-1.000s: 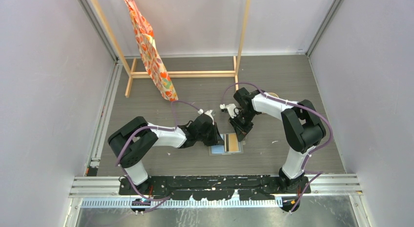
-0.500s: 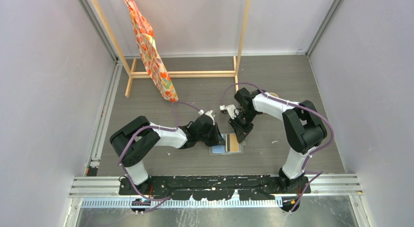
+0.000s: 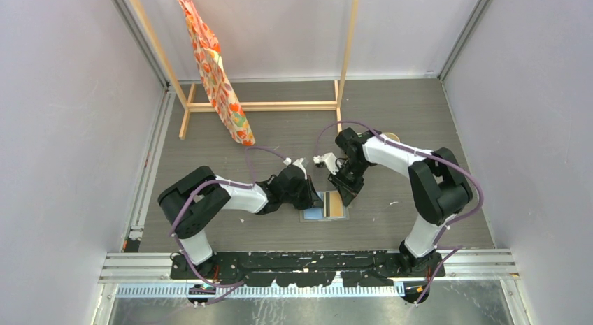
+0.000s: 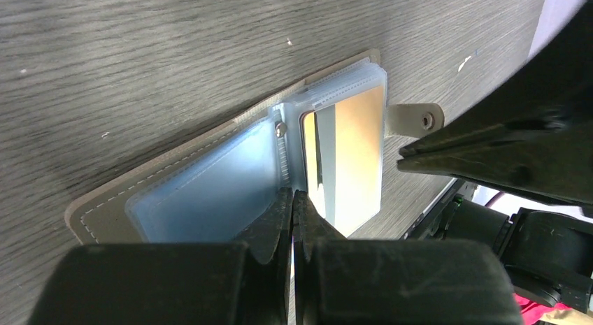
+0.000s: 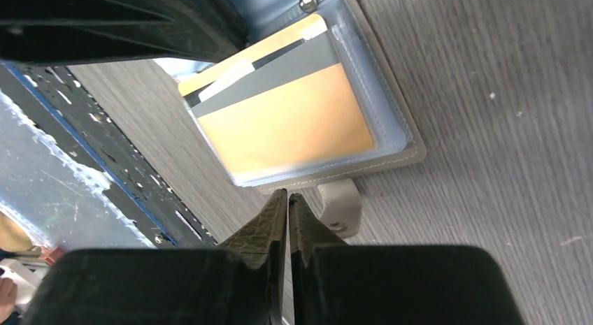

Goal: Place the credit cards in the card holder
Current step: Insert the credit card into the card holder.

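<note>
Findings: the flat, grey, stitched-edge card holder (image 3: 324,207) lies opened out on the grey wood-grain tabletop (image 4: 140,59), between my two sets of fingertips. Its pale blue clear sleeves face up.

My left gripper (image 4: 291,196) is clenched, tip against tip, with nothing visible between the fingers. The tips sit at the holder's centre fold, just below the small round metal stud (image 4: 280,129). I cannot tell whether they press on the plastic.

A thin tan-gold credit card (image 5: 287,122) with a grey stripe sits inside the sleeve beyond my right fingertips and to the right of my left ones. A paler edge shows behind it, too unclear to identify.

My right gripper (image 5: 288,197) is likewise clenched and carries nothing. Its tips stand at the holder's outer edge, just beside the beige snap tab (image 5: 340,206).
</note>
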